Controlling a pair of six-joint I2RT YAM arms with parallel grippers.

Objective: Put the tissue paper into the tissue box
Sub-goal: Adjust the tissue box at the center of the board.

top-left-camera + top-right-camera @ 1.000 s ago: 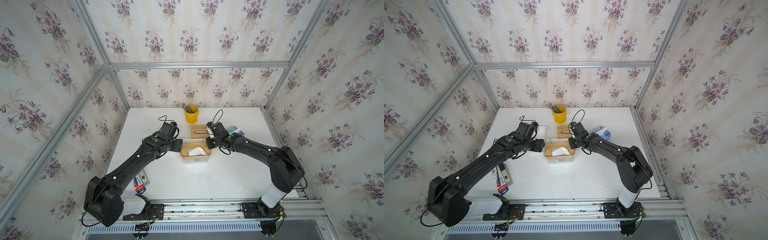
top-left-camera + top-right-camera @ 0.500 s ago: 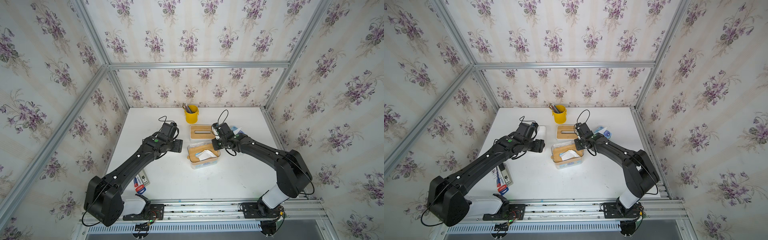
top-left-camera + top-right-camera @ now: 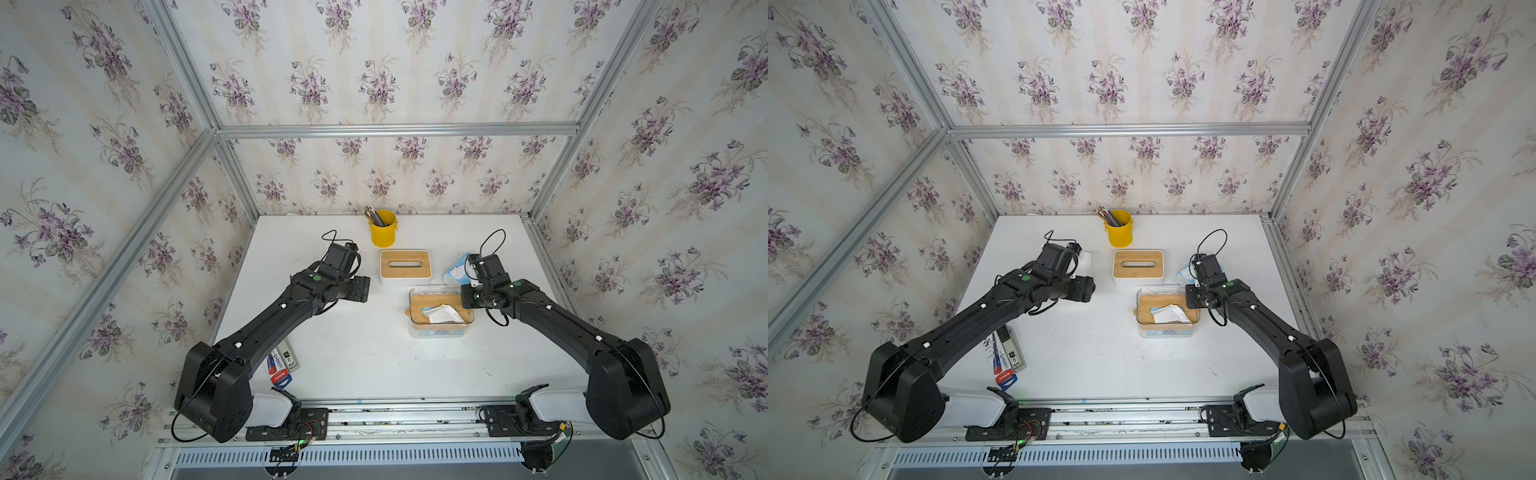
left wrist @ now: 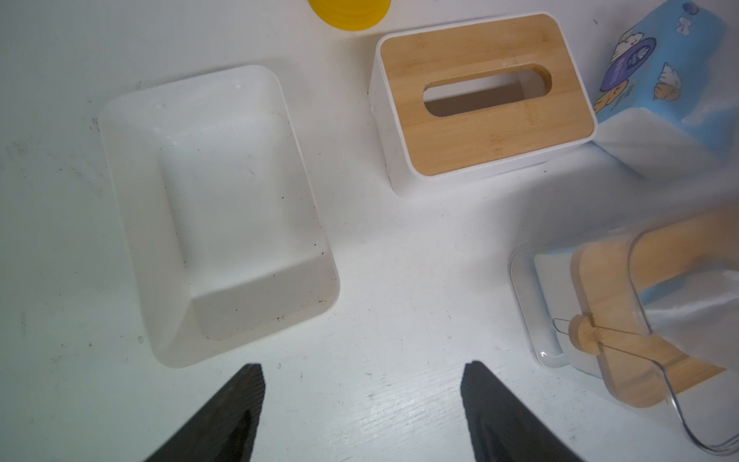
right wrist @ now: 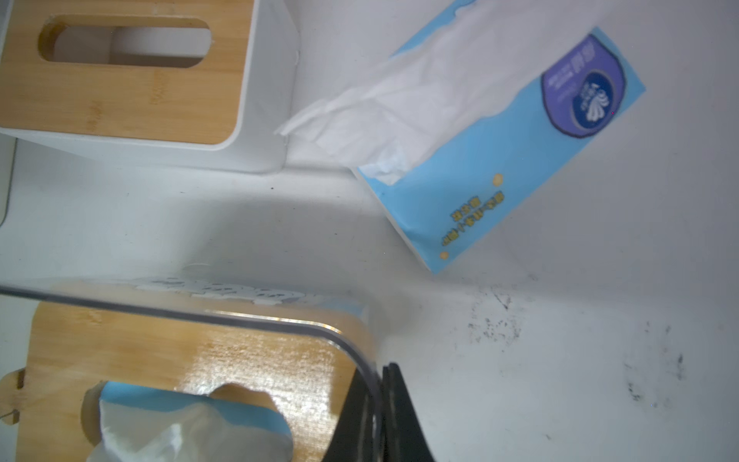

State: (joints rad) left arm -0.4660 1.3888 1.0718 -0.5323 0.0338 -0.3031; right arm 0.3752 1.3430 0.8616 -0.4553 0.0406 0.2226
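Wrist views: right fingers (image 5: 404, 424) pinch the clear tissue box (image 5: 240, 320) wall; left fingers (image 4: 224, 420) wide, near white tray (image 4: 224, 192).

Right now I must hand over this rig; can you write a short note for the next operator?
Left gripper: open, empty, over the table by the white tray.
Right gripper: shut on the clear tissue box wall.
Done: a tissue pack sits in that box under its bamboo lid, one tissue through the slot.
To do: release the wall; a blue pack lies loose beside the white box, maybe next.
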